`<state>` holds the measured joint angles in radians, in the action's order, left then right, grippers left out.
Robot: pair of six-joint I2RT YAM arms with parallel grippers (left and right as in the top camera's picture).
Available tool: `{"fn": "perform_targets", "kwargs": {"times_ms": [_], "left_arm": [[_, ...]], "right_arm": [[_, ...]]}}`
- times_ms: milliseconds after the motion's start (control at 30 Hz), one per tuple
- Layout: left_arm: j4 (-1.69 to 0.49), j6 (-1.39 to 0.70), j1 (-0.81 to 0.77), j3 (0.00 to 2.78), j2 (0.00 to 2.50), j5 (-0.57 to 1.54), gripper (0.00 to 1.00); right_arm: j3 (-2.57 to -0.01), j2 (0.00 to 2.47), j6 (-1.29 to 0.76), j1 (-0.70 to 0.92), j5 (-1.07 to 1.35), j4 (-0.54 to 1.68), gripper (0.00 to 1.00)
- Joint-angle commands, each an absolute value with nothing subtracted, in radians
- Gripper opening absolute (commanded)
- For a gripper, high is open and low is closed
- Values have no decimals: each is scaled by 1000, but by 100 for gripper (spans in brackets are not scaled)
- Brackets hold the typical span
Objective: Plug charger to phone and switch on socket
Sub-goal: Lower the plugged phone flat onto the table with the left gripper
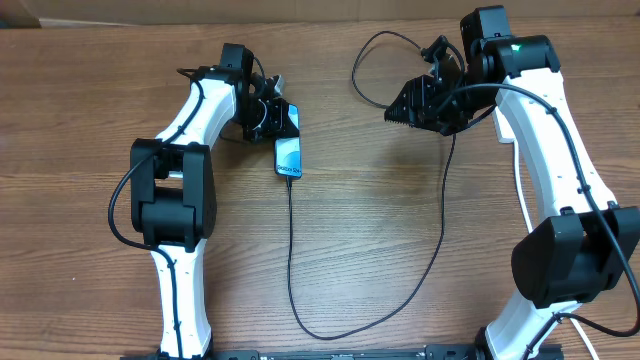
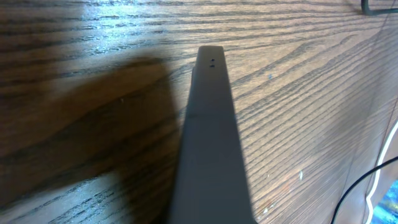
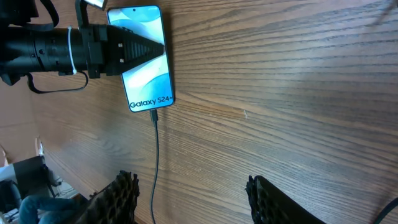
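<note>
Phone, slim slab with blue-cyan screen [image 3: 149,81], lies left of centre in the overhead view on brown wood surface [image 1: 380,230]. Left hand [image 1: 275,112] sits over its top end; it is clenched. Thin black charger cable [image 1: 290,250] looks seated in the bottom port. Right hand [image 3: 191,186] released, empty, upper right. Plug step looks done. Next: locate socket switch (not visible), press it.

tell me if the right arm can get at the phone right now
Probably yes. The right gripper is open over the table, with nothing between it and the phone. The left gripper lies across the phone's top half, so only the lower end looks free.
</note>
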<state>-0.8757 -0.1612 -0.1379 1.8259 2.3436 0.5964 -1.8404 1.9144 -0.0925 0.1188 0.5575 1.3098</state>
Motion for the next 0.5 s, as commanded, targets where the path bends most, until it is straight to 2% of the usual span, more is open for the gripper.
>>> {"fn": "perform_targets", "kwargs": {"times_ms": [0, 133, 467], "left_arm": [[-883, -173, -146, 1841, 2344, 564, 4], [-884, -173, -146, 1841, 2344, 564, 5], [-886, -173, -146, 1841, 2344, 564, 16]], "right_arm": [[-1859, 1912, -78, 124, 550, 1311, 57], [-1859, 1912, -77, 124, 550, 1316, 57], [-1859, 1912, -76, 124, 550, 1320, 57]]}}
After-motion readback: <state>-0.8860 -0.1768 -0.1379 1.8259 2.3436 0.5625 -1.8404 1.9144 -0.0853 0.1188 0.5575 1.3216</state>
